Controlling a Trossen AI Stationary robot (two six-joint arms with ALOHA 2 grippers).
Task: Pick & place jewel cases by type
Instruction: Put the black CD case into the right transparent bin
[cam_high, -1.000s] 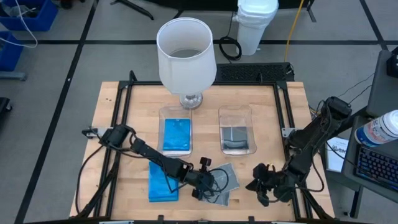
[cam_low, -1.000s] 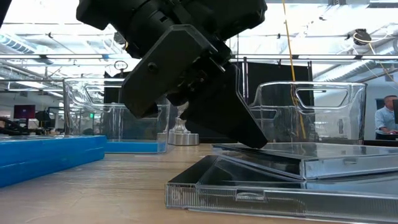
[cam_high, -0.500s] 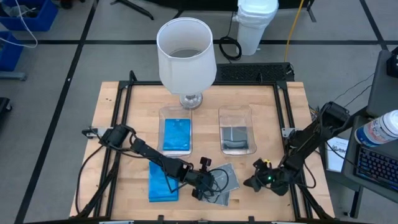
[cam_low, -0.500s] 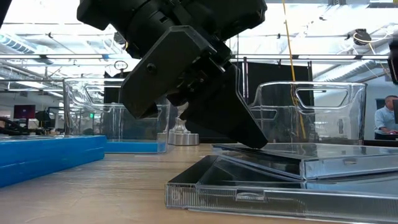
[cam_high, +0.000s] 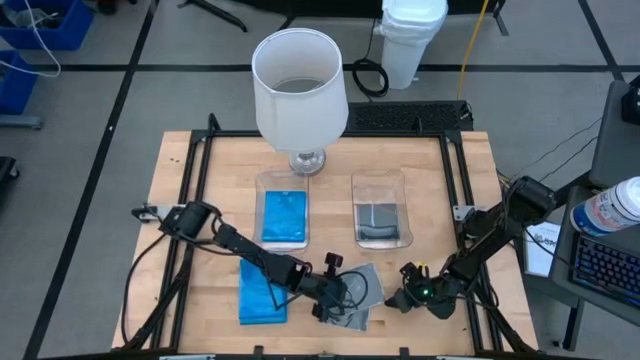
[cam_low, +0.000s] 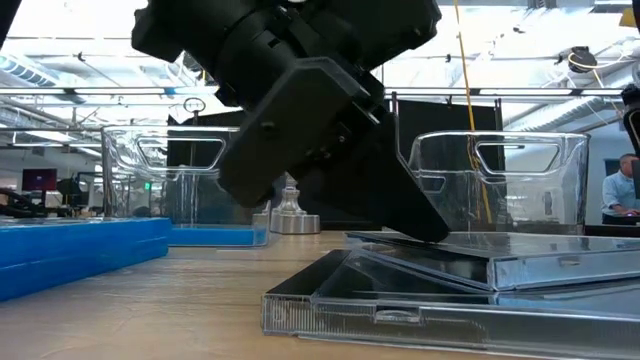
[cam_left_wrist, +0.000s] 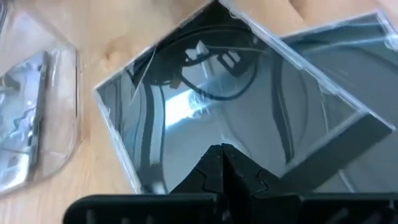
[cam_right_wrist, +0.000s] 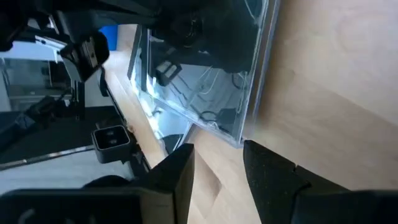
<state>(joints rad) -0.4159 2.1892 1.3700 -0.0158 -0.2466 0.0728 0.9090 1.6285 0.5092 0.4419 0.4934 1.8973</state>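
Observation:
Two smoky grey jewel cases (cam_high: 360, 296) lie overlapped near the table's front edge, the upper one (cam_low: 520, 250) resting on the lower one (cam_low: 400, 305). My left gripper (cam_high: 334, 289) is shut, its tips on the upper case (cam_left_wrist: 186, 106). My right gripper (cam_high: 397, 298) stands open just right of the cases, low over the table. A case corner (cam_right_wrist: 241, 140) lies just ahead of the gap between its fingers (cam_right_wrist: 217, 163), untouched. A stack of blue jewel cases (cam_high: 262, 293) lies to the left. My left gripper presses its shut fingertips (cam_left_wrist: 222, 154) down on the flat top face (cam_left_wrist: 217, 130) of the upper grey case. The fingers slant down from the table's left (cam_low: 425, 225). That case lies nearly flat on the lower grey case.
Two clear trays stand mid-table: the left tray (cam_high: 283, 180) holds a blue case, the right tray (cam_high: 379, 183) a grey one. A white lamp-like cylinder (cam_high: 299, 85) on a glass foot stands at the far edge. Black frame rails (cam_high: 197, 200) run along the table's sides.
My right gripper has moved toward the table's left, closing in on the grey cases. My left gripper has shifted slightly downward on the upper case and stays shut.

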